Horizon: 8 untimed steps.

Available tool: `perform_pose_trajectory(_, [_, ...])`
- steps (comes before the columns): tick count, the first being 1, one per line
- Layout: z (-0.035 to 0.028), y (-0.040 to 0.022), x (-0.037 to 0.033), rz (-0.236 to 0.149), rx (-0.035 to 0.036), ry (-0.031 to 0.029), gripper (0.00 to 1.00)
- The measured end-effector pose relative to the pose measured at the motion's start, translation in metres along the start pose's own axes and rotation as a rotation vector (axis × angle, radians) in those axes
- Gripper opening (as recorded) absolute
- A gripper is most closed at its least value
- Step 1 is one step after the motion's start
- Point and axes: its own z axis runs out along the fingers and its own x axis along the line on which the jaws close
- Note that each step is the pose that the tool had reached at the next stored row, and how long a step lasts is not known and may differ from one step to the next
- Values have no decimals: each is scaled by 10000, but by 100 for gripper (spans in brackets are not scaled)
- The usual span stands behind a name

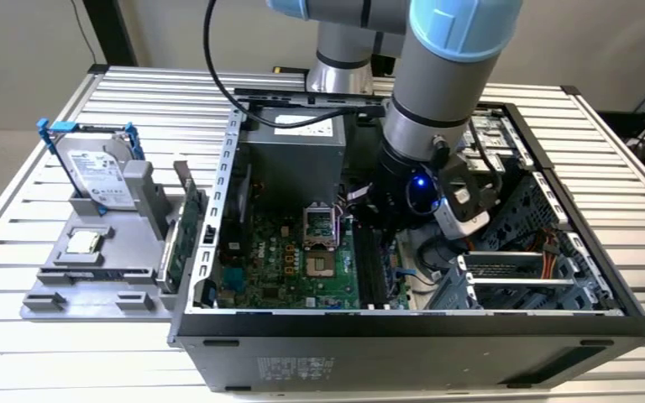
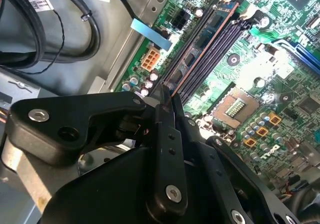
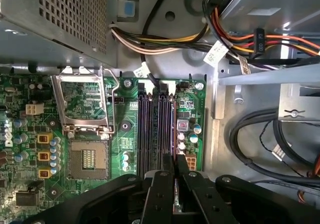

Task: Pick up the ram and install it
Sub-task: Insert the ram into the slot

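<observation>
Tool [image 2: 168,100] fingers sit close together over the row of memory slots [image 3: 155,129] in the open computer case [image 1: 412,323], clenched edge-on around the ram [image 2: 200,47]. In the second wrist view the ram runs as a thin bluish-dark stick with a copper-coloured edge, from between the fingertips [image 2: 161,115] out along the outermost slot, next to the orange connector [image 2: 150,60]. In the first wrist view the ram is mostly hidden behind the fingers, and the slots, the open processor socket [image 3: 87,159] and a bundle of coloured wires [image 3: 165,42] show. The exterior view shows the arm [image 1: 440,101] reaching down into the case beside the green motherboard [image 1: 283,260], with the case lying on a slatted table [image 1: 31,210]. On the exterior view's left, a grey stand [image 1: 98,277] carries a hard drive [image 1: 93,172] and a green card [image 1: 188,227].
</observation>
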Motion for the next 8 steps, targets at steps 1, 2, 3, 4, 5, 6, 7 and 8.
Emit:
perform_pose_trajectory(1, [9, 0, 0, 3, 3, 9, 0])
perform_pose_trajectory(2, [19, 0, 0, 5, 4, 17, 0])
perform_pose_trajectory(3, [26, 0, 0, 6, 5, 23, 0])
perform_pose_trajectory(4, [33, 0, 0, 7, 5, 30, 0])
perform_pose_trajectory(5, [40, 0, 0, 9, 6, 35, 0])
perform_pose_trajectory(6, [50, 0, 0, 10, 8, 39, 0])
perform_pose_trajectory(7, [59, 0, 0, 12, 10, 42, 0])
perform_pose_trajectory(8, [69, 0, -1, 14, 11, 43, 0])
